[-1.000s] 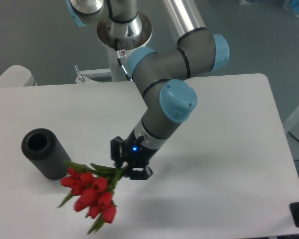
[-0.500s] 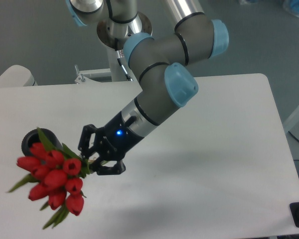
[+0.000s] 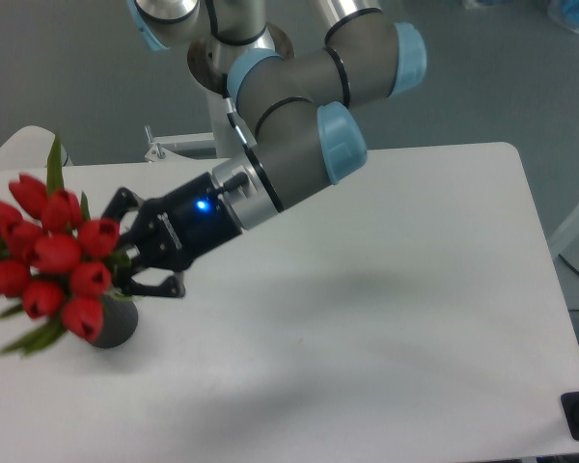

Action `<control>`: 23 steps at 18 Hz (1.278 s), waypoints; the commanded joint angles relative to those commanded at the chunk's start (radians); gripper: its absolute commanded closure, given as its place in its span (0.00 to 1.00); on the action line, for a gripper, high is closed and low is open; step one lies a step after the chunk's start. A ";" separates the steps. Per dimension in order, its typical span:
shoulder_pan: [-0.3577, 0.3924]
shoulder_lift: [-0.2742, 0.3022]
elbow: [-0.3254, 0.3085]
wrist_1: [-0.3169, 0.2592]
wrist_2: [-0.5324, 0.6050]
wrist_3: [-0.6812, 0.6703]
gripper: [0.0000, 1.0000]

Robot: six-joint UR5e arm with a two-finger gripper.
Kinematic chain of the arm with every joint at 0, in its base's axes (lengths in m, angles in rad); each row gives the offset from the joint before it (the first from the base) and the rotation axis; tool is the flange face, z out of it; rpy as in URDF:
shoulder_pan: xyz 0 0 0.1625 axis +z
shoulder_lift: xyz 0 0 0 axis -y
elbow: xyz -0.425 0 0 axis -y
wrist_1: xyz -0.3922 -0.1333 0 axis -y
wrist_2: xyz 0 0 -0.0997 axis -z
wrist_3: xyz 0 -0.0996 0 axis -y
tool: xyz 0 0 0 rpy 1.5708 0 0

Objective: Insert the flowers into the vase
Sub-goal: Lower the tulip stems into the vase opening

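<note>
Gripper [image 3: 125, 258] is clamped on the stems of the flowers [image 3: 48, 260], its fingers closed around the green stalks. Red buds fan out to the left of the fingertips, heads toward the camera, one leaf sticking upward. The vase [image 3: 113, 323] sits on the table [image 3: 415, 289] just below and slightly left of the gripper, mostly hidden behind the lowest buds; only its dark lower side shows. Cannot tell whether the stems touch the vase.
</note>
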 joint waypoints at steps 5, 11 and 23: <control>-0.035 0.003 -0.023 0.005 -0.002 0.020 1.00; -0.063 -0.001 -0.052 0.011 0.000 0.028 1.00; -0.103 -0.050 -0.057 0.028 0.011 0.109 1.00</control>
